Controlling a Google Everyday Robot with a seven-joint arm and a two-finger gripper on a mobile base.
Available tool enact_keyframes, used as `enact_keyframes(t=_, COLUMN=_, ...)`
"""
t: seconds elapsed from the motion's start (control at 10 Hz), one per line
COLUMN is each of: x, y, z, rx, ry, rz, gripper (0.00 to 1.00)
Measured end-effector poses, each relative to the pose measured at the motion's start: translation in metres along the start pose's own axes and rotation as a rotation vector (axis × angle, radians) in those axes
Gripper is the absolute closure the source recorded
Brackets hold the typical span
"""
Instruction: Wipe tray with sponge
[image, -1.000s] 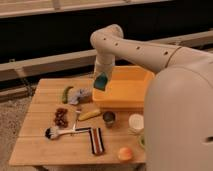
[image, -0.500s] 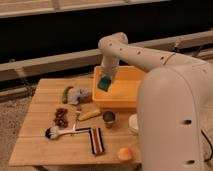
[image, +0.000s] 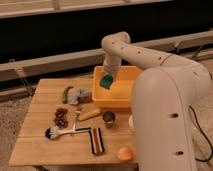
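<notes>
A: Where is the sponge (image: 106, 81)?

B: Above the yellow tray (image: 118, 104), over its left part, close to the left wall. It is teal and sits right under the end effector (image: 107, 78).

A: And the end effector itself?

B: It comes down from above over the tray's left half, closed on the sponge's upper part. The sponge is the only thing it has hold of.

A: Which way does the sponge point?

B: It looks tipped and not flat, with its lower edge towards the tray floor and the near-left corner. I cannot tell whether it touches the floor, and its long axis is too blurred to call.

A: How does the tray lie?

B: Its long axis runs left to right across the view, along the back right part of the desk (image: 40, 147). Its right end is hidden behind the robot's white body.

A: What else is on the desk?

B: Left of the tray, a grey cloth (image: 80, 95) and a green piece (image: 66, 93) just beside it. In front of the tray, a metal cup (image: 108, 119) and a yellow item (image: 90, 114). Further left a dark red cluster (image: 61, 117), and an orange ball (image: 125, 153) near the front edge
</notes>
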Motion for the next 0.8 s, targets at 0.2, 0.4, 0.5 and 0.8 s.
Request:
enact_keyframes(t=0.2, x=0.000, y=-0.001, z=0.000, rx=0.000, ry=-0.001, rz=0.002, gripper=1.00)
enact_keyframes(t=0.4, x=0.000, y=0.000, z=0.000, rx=-0.001, ry=-0.001, rz=0.000, gripper=1.00)
enact_keyframes(t=0.5, x=0.000, y=0.001, z=0.000, rx=-0.001, ry=-0.001, rz=0.000, gripper=1.00)
enact_keyframes(t=0.8, x=0.002, y=0.001, z=0.014, rx=0.050, ry=0.005, rz=0.046, gripper=1.00)
